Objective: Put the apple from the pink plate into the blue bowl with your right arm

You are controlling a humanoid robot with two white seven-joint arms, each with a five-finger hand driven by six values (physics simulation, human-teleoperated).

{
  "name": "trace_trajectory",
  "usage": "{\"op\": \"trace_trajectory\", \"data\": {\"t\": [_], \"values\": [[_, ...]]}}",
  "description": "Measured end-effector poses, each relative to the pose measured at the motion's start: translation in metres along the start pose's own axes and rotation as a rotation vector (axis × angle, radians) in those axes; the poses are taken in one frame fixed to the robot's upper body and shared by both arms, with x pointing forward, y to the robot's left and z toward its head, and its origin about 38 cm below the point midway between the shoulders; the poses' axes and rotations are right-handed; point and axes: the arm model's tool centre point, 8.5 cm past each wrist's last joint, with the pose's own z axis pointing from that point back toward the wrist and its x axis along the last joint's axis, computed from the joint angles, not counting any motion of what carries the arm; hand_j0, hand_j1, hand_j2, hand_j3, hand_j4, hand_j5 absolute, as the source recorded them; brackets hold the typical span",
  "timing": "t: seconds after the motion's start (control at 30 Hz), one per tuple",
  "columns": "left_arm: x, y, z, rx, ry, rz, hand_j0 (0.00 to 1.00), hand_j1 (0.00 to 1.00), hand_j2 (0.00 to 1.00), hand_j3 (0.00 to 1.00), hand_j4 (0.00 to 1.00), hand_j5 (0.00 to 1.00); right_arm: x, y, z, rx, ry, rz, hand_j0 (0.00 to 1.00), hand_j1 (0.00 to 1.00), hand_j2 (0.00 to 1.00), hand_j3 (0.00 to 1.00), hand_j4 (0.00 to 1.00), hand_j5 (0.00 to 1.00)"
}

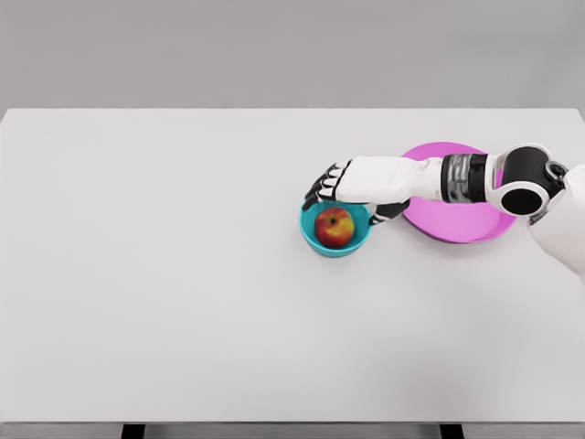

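A red and yellow apple [335, 227] lies inside the small blue bowl [311, 236], a little right of the table's middle. My right hand [352, 194] hovers over the bowl's far rim, just above the apple, with its fingers spread and nothing between them. Its arm reaches in from the right edge across the pink plate [462, 224], which lies right of the bowl with nothing visible on it. The hand covers part of the bowl's back rim.
The white table [164, 274] spans the whole view, its far edge at the top against a grey wall and its near edge at the bottom.
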Motion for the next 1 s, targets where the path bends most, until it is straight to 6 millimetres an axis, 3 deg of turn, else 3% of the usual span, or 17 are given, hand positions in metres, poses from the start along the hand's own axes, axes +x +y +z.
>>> {"op": "trace_trajectory", "data": {"t": [0.2, 0.4, 0.5, 0.67, 1.0], "values": [[0.000, 0.000, 0.000, 0.000, 0.000, 0.000, 1.00, 1.00, 1.00, 1.00, 1.00, 1.00, 0.001, -0.016, 0.017, -0.041, 0.015, 0.037, 1.00, 1.00, 1.00, 1.00, 1.00, 1.00], [0.000, 0.000, 0.000, 0.000, 0.000, 0.000, 1.00, 1.00, 1.00, 1.00, 1.00, 1.00, -0.028, -0.015, 0.103, -0.164, 0.209, -0.005, 1.00, 1.00, 1.00, 1.00, 1.00, 1.00], [0.000, 0.000, 0.000, 0.000, 0.000, 0.000, 1.00, 1.00, 1.00, 1.00, 1.00, 1.00, -0.034, -0.005, 0.126, -0.184, 0.265, -0.033, 1.00, 1.00, 1.00, 1.00, 1.00, 1.00], [0.000, 0.000, 0.000, 0.000, 0.000, 0.000, 1.00, 1.00, 1.00, 1.00, 1.00, 1.00, -0.040, 0.004, 0.143, -0.180, 0.310, -0.054, 1.00, 1.00, 1.00, 1.00, 1.00, 1.00], [0.000, 0.000, 0.000, 0.001, 0.000, -0.002, 1.00, 1.00, 1.00, 1.00, 1.00, 1.00, -0.045, 0.016, 0.146, -0.166, 0.329, -0.081, 1.00, 1.00, 1.00, 1.00, 1.00, 1.00]]}}
